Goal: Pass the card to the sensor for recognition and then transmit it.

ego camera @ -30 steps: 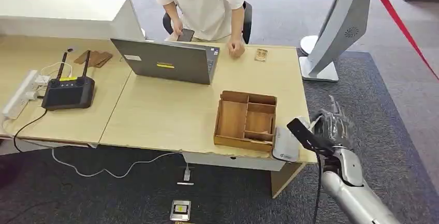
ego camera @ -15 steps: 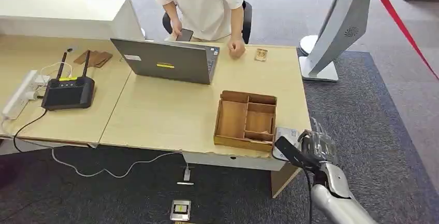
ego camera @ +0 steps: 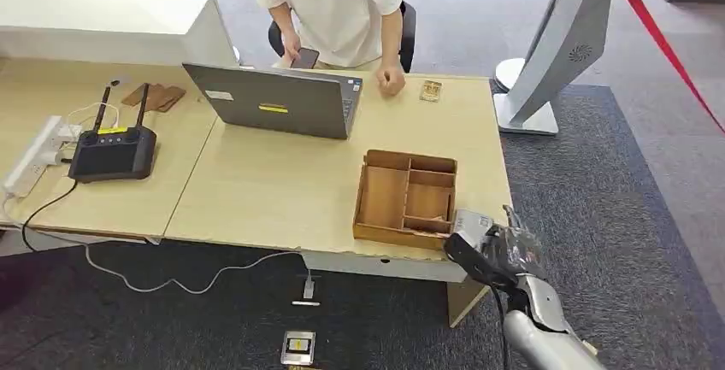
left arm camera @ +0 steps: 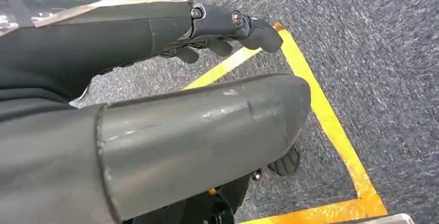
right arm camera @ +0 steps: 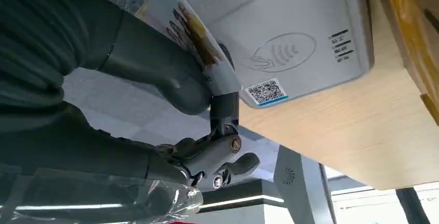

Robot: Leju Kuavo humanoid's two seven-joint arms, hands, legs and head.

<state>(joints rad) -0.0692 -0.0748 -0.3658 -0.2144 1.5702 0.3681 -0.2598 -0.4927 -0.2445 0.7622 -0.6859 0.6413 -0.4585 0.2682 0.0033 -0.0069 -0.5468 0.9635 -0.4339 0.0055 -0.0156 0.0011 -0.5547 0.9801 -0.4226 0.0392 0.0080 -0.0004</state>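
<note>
The card is pinched between the thick thumb and a darker finger of the right hand, its printed face held just over the white sensor, near the wave symbol and the small square code on the reader's top. In the head view the right hand sits at the lower right of the frame, at the near right corner of the surface, and covers most of the sensor, of which a pale corner shows beside the wooden tray. The tray's compartments lie open in the middle right of the frame. A grey laptop stands in the upper middle, and a person sits behind it at the top with one hand on the surface. A black controller with two antennas lies at the left. The left hand hangs over grey carpet with yellow tape, fingers loosely curled and holding nothing.
</note>
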